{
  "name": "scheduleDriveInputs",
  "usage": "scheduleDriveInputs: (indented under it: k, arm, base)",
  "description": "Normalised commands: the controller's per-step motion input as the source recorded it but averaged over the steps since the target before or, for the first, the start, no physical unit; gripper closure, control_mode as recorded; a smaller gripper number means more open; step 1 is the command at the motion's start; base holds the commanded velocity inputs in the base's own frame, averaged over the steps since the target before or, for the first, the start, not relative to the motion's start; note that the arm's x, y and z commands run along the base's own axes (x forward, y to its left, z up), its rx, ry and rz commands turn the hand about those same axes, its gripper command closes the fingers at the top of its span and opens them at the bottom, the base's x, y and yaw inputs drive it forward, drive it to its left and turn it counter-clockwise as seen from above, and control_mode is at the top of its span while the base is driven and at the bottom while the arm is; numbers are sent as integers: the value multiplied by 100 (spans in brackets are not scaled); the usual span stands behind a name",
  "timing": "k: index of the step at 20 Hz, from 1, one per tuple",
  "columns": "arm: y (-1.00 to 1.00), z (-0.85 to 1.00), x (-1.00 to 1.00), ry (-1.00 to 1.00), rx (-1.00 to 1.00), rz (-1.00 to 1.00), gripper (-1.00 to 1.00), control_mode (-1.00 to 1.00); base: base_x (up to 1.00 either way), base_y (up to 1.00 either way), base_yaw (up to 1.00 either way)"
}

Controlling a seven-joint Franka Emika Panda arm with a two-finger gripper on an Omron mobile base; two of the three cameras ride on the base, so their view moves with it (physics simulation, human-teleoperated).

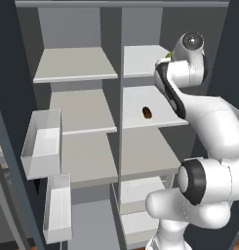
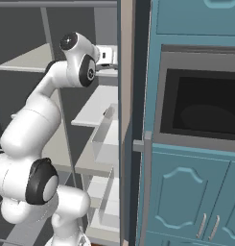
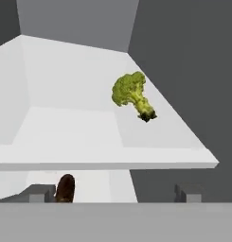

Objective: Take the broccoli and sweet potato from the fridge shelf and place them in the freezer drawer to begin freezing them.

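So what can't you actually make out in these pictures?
- Broccoli: plain in the hand view; in the left base view the arm covers all but a green speck.
- Sweet potato: its lower end is cut off at the bottom of the hand view.
- Claw: its open tips barely rise into the hand view; in the left base view the arm hides it.
- Freezer drawer: I cannot tell which drawer it is.

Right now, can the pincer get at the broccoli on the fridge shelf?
Probably yes. In the hand view the broccoli lies alone on the white shelf, nothing between it and the open pincer. The sweet potato sits one shelf lower, out of the path. The arm must reach further in.
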Motion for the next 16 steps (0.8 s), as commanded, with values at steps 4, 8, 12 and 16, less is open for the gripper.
scheduleDriveInputs:
  k: [4,8,12,16]
  arm:
    - [-21,-9,23,-4,-3,0,-100,-100]
    - [-36,0,34,-3,-3,0,-100,-100]
    - [-27,5,81,6,0,0,-100,-100]
    - [-18,0,87,11,0,0,-100,-100]
  base:
    - [0,0,0]
    - [0,0,0]
    - [0,0,0]
    - [0,0,0]
